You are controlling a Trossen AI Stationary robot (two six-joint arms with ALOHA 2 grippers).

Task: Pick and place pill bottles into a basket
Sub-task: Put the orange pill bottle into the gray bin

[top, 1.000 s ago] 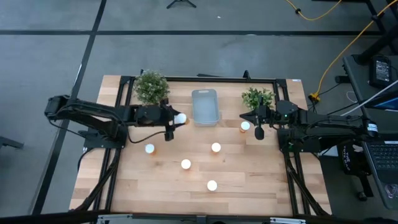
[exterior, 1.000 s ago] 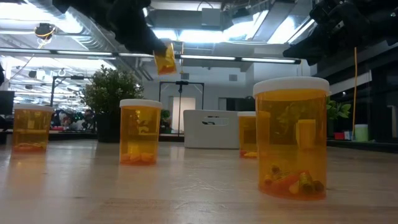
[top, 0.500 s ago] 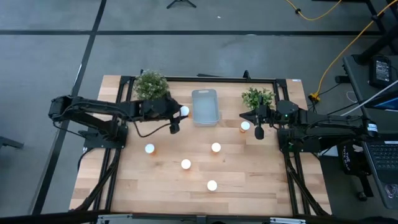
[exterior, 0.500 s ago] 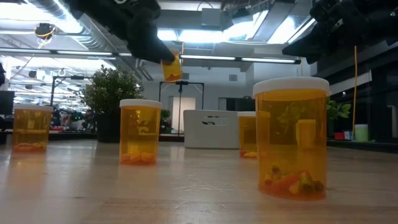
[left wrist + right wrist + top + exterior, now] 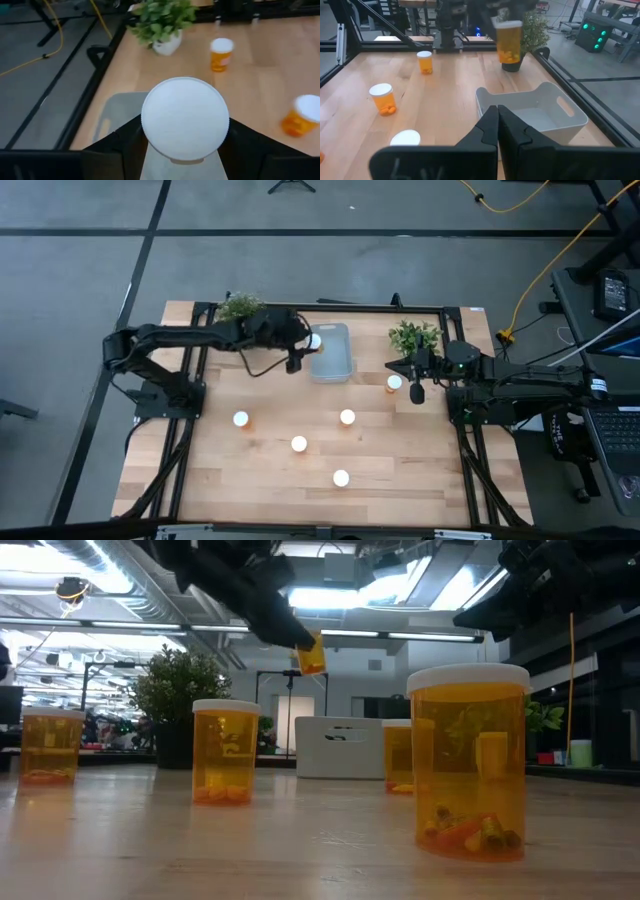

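My left gripper (image 5: 300,350) is shut on an orange pill bottle with a white cap (image 5: 314,340), held in the air at the left rim of the pale blue-grey basket (image 5: 333,360). The bottle also shows in the low view (image 5: 311,654) and in the right wrist view (image 5: 509,42). My right gripper (image 5: 415,392) is shut and empty next to a bottle (image 5: 394,383) standing on the table. Several more bottles stand on their bases on the table (image 5: 240,419) (image 5: 347,417) (image 5: 298,444) (image 5: 341,478). My left gripper pinches the bottle between its two fingers (image 5: 122,147), one on each side, just under the white cap (image 5: 185,117), which hides the place of contact. The fingers slant down from above. The bottle is lifted clear and hangs slightly tilted (image 5: 311,654).
Two green potted plants stand at the far edge, one by my left arm (image 5: 240,307) and one by my right gripper (image 5: 413,336). A black frame (image 5: 330,306) runs around the table. Bare wood lies at the near edge (image 5: 300,505).
My left gripper has carried the bottle toward the table's far edge and to the right, from left of the basket up to the basket's left rim. The bottle has stayed lifted clear and held.
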